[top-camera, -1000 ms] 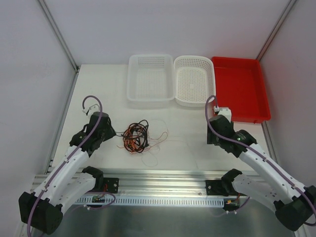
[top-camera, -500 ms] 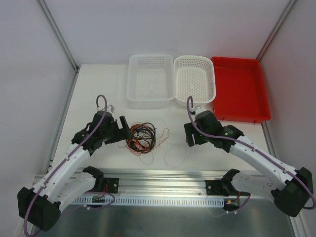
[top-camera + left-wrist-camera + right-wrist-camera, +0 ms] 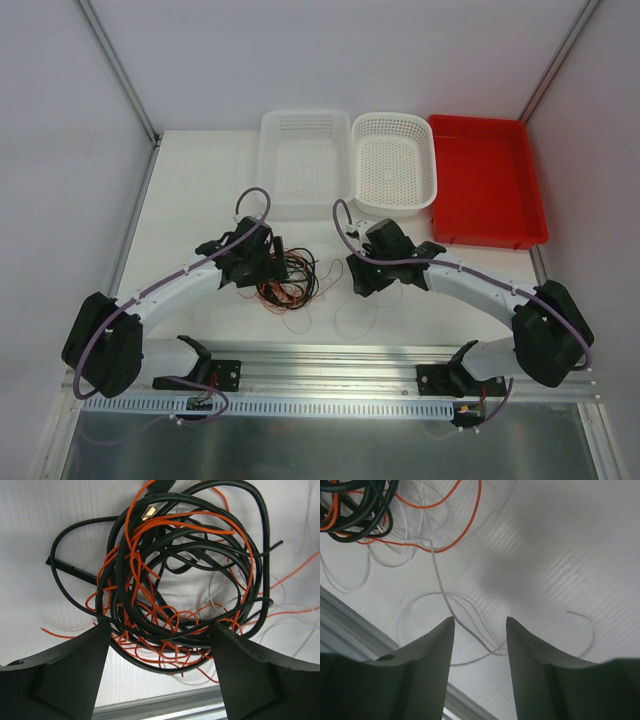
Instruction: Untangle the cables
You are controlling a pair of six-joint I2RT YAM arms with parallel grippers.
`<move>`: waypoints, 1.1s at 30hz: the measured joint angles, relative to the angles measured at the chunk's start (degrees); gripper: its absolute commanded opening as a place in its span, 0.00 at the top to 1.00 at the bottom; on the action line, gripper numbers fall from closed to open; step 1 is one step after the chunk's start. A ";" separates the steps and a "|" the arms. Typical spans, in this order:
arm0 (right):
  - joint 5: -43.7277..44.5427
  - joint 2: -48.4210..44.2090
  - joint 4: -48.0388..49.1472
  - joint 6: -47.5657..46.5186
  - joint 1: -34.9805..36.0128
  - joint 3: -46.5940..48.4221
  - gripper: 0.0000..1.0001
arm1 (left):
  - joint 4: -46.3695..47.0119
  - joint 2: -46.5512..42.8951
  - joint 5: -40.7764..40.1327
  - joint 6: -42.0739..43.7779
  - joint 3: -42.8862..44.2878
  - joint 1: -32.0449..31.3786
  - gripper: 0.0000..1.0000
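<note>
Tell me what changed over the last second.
Both arms swung inward. The left gripper moved right and now hangs open over the cables, its fingers on either side of the tangle. The right gripper moved left, away from the red tray, and hangs open above a loose white wire. Nothing was gripped. The tangle lies about where it was. The clear basket, white basket and tray stayed put.

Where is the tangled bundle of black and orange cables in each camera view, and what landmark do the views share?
Top external: the tangled bundle of black and orange cables lies just left of centre.
Left wrist: the bundle fills the middle.
Right wrist: only the bundle's edge shows, in the top-left corner.
Shared landmark: the silver metal rail, low in every view.
</note>
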 measured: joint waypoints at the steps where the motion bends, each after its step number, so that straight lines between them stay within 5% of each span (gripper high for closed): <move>1: -0.35 0.57 0.44 -0.44 0.00 -0.04 0.62 | 0.87 1.38 -0.57 -0.35 -0.09 0.00 0.23; 3: -0.83 0.61 0.90 -0.79 0.00 -0.28 0.91 | 2.56 4.17 -1.20 -1.22 -0.46 0.00 0.27; 5: -0.87 -0.37 0.85 -0.72 0.00 -0.39 0.99 | 3.67 6.71 -1.92 -1.70 -0.55 0.00 0.28; 12: 2.32 -17.84 -7.13 -1.53 -0.02 1.20 0.99 | 6.16 10.75 -3.19 -2.91 -1.11 0.00 0.32; 21: 14.88 -36.65 -19.43 -4.74 -3.19 25.18 0.99 | 6.16 11.04 -3.58 -3.15 -1.03 -0.02 0.30; 33: 31.15 -36.44 -22.43 -6.71 -3.50 32.74 0.99 | 4.55 0.79 -2.54 -3.21 -2.27 -0.02 0.15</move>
